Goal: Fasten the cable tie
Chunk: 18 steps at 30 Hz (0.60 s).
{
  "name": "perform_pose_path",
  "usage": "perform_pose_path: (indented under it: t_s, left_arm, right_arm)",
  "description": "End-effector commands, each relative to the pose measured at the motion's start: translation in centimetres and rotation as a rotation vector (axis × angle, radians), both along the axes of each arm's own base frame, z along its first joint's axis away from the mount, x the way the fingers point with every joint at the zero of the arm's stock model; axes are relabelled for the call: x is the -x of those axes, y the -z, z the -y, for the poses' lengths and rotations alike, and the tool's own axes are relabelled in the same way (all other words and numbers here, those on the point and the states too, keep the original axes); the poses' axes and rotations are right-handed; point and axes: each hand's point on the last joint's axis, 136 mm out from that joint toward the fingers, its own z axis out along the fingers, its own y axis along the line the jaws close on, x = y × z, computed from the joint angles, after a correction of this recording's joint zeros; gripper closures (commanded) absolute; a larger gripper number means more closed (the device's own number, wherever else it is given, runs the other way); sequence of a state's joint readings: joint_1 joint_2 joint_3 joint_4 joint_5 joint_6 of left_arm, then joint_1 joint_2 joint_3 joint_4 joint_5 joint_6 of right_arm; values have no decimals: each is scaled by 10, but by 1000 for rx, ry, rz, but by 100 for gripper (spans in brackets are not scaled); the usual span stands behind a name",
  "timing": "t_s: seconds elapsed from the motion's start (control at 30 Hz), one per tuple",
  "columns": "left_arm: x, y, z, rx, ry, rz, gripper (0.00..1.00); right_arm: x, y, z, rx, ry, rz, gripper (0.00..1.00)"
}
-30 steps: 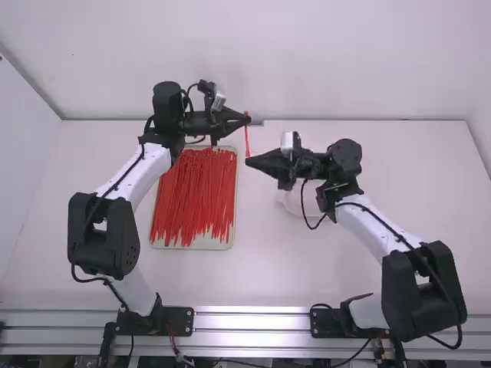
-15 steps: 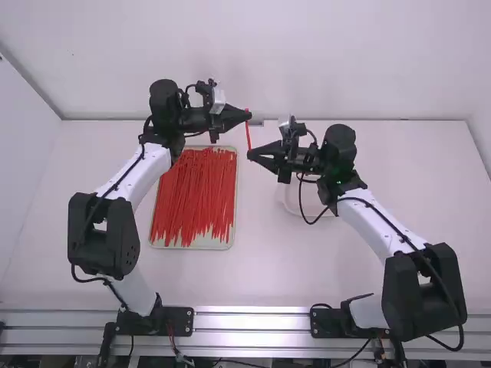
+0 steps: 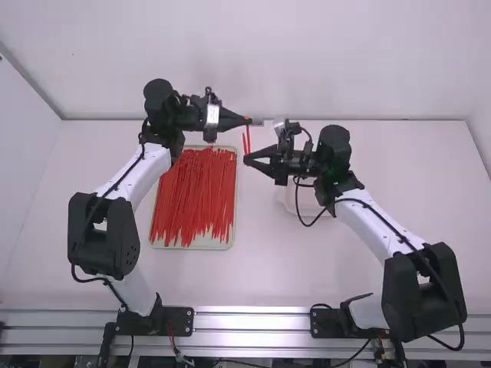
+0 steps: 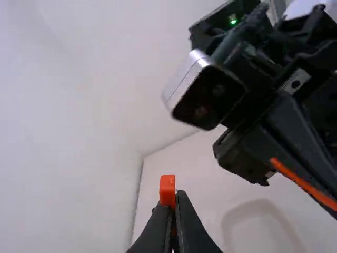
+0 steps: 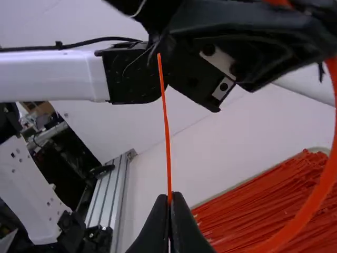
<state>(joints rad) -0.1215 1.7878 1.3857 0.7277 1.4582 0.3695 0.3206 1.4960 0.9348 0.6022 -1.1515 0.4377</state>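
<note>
A red cable tie (image 3: pixel 245 141) hangs upright between my two grippers, above the far end of the tray. My left gripper (image 3: pixel 245 120) is shut on the tie's square head (image 4: pixel 167 187) at the top. Just below, my right gripper (image 3: pixel 246 159) is shut on the thin strap (image 5: pixel 164 132) near its tail. In the right wrist view the strap's free tail sticks straight up from my fingertips (image 5: pixel 169 197), and a curved length of red tie (image 5: pixel 322 195) bends past at the edge. The left wrist view shows the right arm's wrist camera (image 4: pixel 202 95) close by.
A beige tray (image 3: pixel 192 245) holding a thick pile of red cable ties (image 3: pixel 196 195) lies under the left arm. A pale translucent container (image 3: pixel 295 201) sits on the table beneath the right arm. The white back wall stands close behind both grippers.
The right arm's wrist has turned and its gripper now tilts down to the tie's tail. The left wrist has turned, and the tie's head has risen a little.
</note>
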Motion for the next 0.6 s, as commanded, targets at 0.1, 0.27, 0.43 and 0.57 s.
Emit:
perform_pose_path:
  t_s: [0.1,0.27,0.43,0.57]
  left_arm:
    - [-5,-5,-3,13,-37,76,98]
    - [-4,-6,-3,15,-36,144,98]
    - [-2,-6,0,15,-29,212,98]
    - [-2,-6,1,16,-28,234,98]
  right_arm:
    - [-5,-14,0,-24,17,-13,100]
    - [-6,-21,0,-45,23,-18,100]
    - [-11,-23,2,-56,48,-51,100]
    - [-14,-23,3,-59,62,-75,100]
